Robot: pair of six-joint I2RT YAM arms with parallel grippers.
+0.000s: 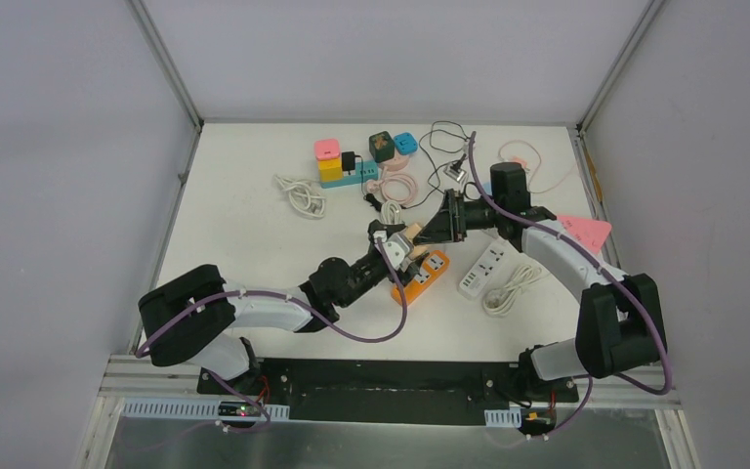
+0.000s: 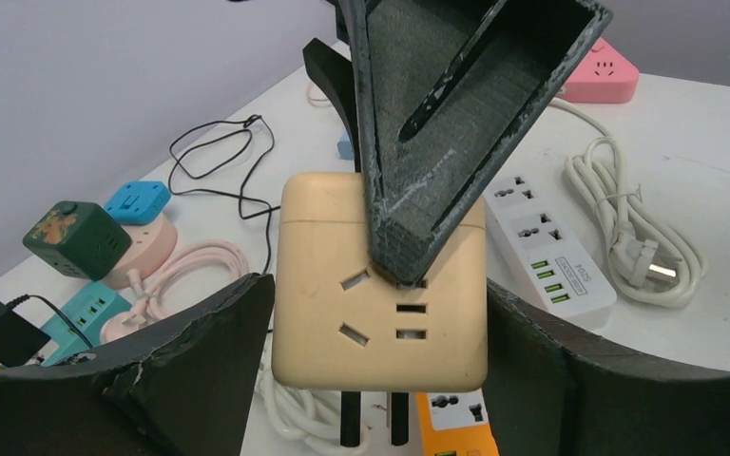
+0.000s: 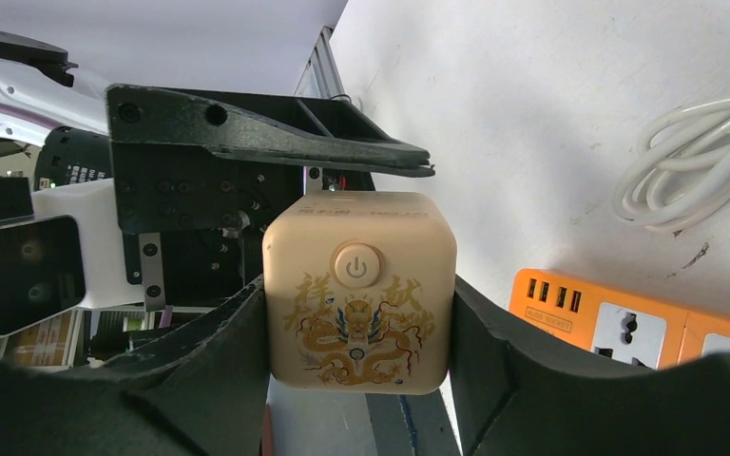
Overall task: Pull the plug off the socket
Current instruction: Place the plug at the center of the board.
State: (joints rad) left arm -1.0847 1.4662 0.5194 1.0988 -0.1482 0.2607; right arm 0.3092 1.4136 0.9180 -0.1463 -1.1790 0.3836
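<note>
1. My right tool (image 3: 359,304): matte black wedge fingers with rough edges, pinching the cream cube socket (image 3: 359,237) by two opposite sides.
2. My left tool (image 2: 378,304): the same coarse black fingers, spread and flanking the cube closely. No firm clamp shows.
3. Cream cube socket: smooth plastic with rounded corners. One face has a round power button and a gold dragon print, another has slotted outlets. It is held in the air, near the far end of the orange power strip (image 1: 420,276). Its pins do not sit in the strip.
4. Orange power strip: a flat bar with white outlet faces and a USB row.
5. White power strip (image 1: 483,268): flat, just right of the orange one, with a looped white cable (image 1: 510,288).
6. Worktop (image 1: 254,225): matte white.
</note>
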